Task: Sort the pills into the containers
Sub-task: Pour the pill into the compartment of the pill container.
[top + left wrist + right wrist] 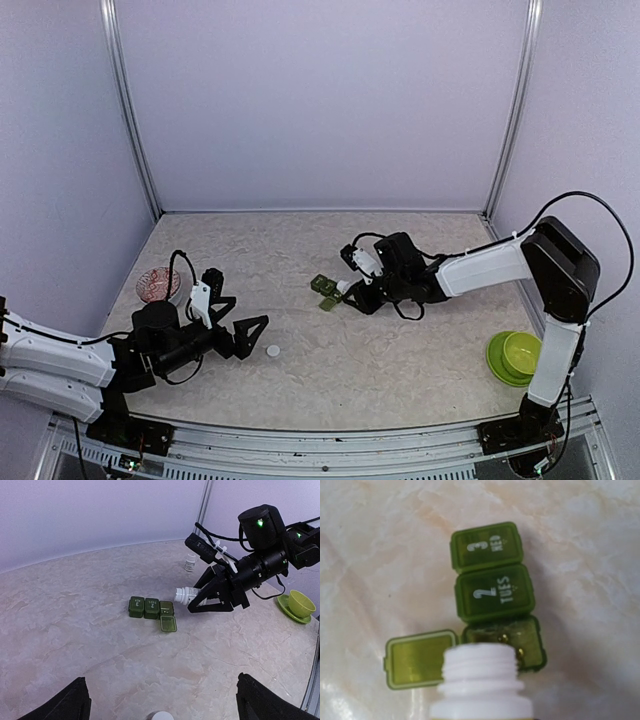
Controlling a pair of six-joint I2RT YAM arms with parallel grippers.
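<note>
Left gripper (pixel 243 305) gapes wide, holding nothing, near the front left corner of the table (pixel 400 380), a white cap (pixel 272 351) beside it. Right gripper (pixel 352 295) squeezes a tipped white pill bottle (pixel 481 685), its mouth over the open cell (pixel 522 632) of the green pill box (pixel 495 585), mid-table.
</note>
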